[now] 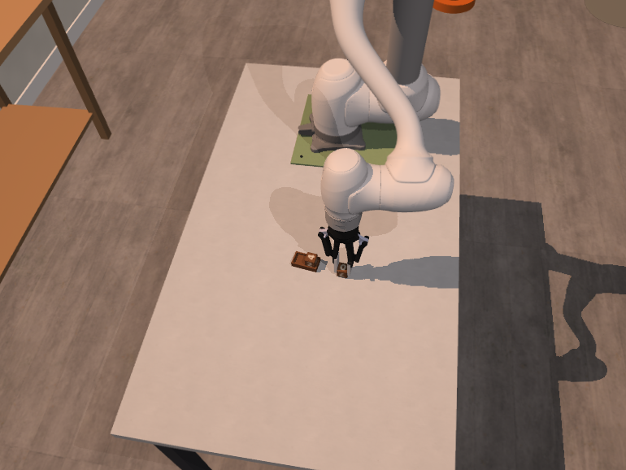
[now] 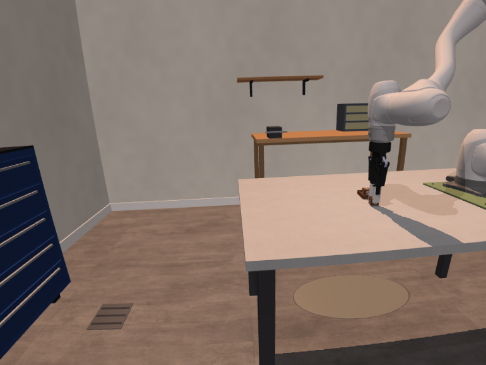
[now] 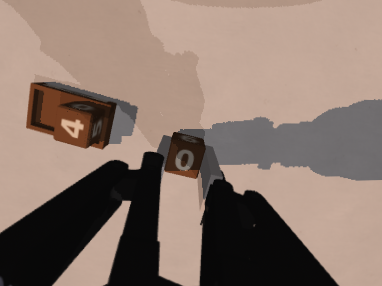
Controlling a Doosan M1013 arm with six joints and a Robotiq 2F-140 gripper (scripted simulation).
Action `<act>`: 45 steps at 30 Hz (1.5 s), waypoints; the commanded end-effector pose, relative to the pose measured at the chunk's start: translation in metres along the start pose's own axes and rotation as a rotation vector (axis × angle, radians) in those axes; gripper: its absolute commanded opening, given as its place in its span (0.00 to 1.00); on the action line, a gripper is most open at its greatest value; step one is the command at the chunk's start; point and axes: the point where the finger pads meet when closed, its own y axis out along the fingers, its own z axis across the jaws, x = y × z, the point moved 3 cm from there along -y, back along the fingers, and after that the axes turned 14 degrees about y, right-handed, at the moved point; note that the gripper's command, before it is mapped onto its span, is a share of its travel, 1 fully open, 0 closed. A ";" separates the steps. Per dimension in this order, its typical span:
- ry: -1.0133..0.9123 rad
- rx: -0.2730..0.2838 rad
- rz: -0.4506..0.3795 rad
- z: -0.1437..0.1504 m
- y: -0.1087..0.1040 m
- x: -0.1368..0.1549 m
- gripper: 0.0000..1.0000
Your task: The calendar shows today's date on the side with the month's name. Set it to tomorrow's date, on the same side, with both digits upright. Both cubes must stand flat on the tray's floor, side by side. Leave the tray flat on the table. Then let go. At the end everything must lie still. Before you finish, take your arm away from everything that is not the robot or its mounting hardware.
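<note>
The brown tray (image 1: pixel 302 266) (image 2: pixel 360 193) (image 3: pixel 31 109) stands on the table. A brown cube (image 1: pixel 310 258) (image 2: pixel 365 191) (image 3: pixel 73 129) stands in its right end, a 4 on its upper face, turned sideways in the wrist view; a 5 and a dark 0 show on its sides. The tray's left end is empty. My gripper (image 1: pixel 342 265) (image 2: pixel 374 197) (image 3: pixel 184 154) is shut on the second cube (image 1: pixel 342 270) (image 2: pixel 373 203) (image 3: pixel 183 162), right of the tray. That cube has a 0 on its upper face and a partly shaded digit beside it. It is at or barely above the table; contact is unclear.
The table (image 1: pixel 283 354) (image 2: pixel 306 227) bears the arm's base on a green plate (image 1: pixel 308 158) at the back. The arm reaches over the table from there. The tray lies close to the gripper's left finger. A workbench (image 2: pixel 306 135) stands away from the table.
</note>
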 end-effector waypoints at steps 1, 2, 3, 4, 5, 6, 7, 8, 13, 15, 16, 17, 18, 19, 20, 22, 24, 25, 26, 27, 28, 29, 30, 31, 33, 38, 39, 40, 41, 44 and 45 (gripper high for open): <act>-0.002 -0.004 0.005 -0.001 0.005 -0.005 0.16; -0.002 -0.004 0.005 -0.001 0.005 -0.005 0.16; -0.002 -0.004 0.005 -0.001 0.005 -0.005 0.16; -0.002 -0.004 0.005 -0.001 0.005 -0.005 0.16; -0.002 -0.004 0.005 -0.001 0.005 -0.005 0.16; -0.002 -0.004 0.005 -0.001 0.005 -0.005 0.16; -0.002 -0.004 0.005 -0.001 0.005 -0.005 0.16; -0.002 -0.004 0.005 -0.001 0.005 -0.005 0.16; -0.002 -0.004 0.005 -0.001 0.005 -0.005 0.16; -0.002 -0.004 0.005 -0.001 0.005 -0.005 0.16; -0.002 -0.004 0.005 -0.001 0.005 -0.005 0.16; -0.002 -0.004 0.005 -0.001 0.005 -0.005 0.16; -0.002 -0.004 0.005 -0.001 0.005 -0.005 0.16; -0.002 -0.004 0.005 -0.001 0.005 -0.005 0.16; -0.002 -0.004 0.005 -0.001 0.005 -0.005 0.16; -0.002 -0.004 0.005 -0.001 0.005 -0.005 0.16; -0.002 -0.004 0.005 -0.001 0.005 -0.005 0.16; -0.002 -0.004 0.005 -0.001 0.005 -0.005 0.16; -0.002 -0.004 0.005 -0.001 0.005 -0.005 0.16; -0.002 -0.004 0.005 -0.001 0.005 -0.005 0.16; -0.002 -0.004 0.005 -0.001 0.005 -0.005 0.16; -0.002 -0.004 0.005 -0.001 0.005 -0.005 0.16; -0.002 -0.004 0.005 -0.001 0.005 -0.005 0.16; -0.002 -0.004 0.005 -0.001 0.005 -0.005 0.16; -0.002 -0.004 0.005 -0.001 0.005 -0.005 0.16; -0.002 -0.004 0.005 -0.002 0.005 -0.006 0.16; -0.003 -0.004 0.005 -0.003 0.005 -0.006 0.16; -0.003 -0.004 0.005 -0.003 0.005 -0.006 0.16; -0.003 -0.004 0.005 -0.003 0.005 -0.007 0.16; -0.003 -0.004 0.005 -0.005 0.005 -0.008 0.16; -0.003 -0.004 0.005 -0.005 0.005 -0.008 0.16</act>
